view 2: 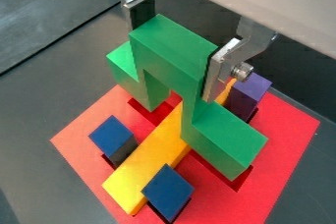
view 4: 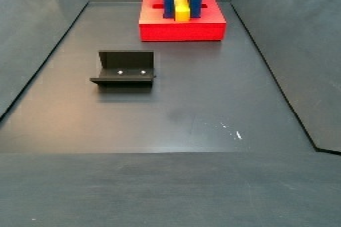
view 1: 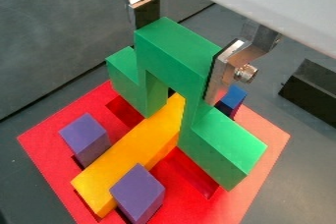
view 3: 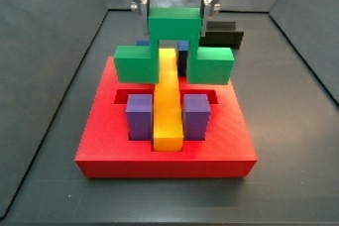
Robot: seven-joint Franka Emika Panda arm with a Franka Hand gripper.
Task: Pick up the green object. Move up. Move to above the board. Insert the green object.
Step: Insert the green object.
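the claw is closed on the raised middle section of the green object, one silver finger plate on each side face, as both wrist views show. the green object straddles the yellow bar on the board, with its two side sections reaching down on either side of the bar. in a side view the piece is held above the middle of the board, beyond the purple blocks.

step in hand, as judged: insertion. in the wrist views the feet of the green object are still above the recessed slots, not in them.

procedure for a clean insertion:
- keep the claw vertical and the piece level; a tilt would jam one foot against a slot wall.
- keep the arch centred over the yellow bar so neither inner face drags on it.
- descend slowly, straight down, with no sideways correction once the feet are engaged.
- stop on firm resistance; do not press harder.
- release only when both feet sit level in the board.

the blue blocks stand inside the slots; keep the piece clear of them. the fixture stands well apart on the surface.
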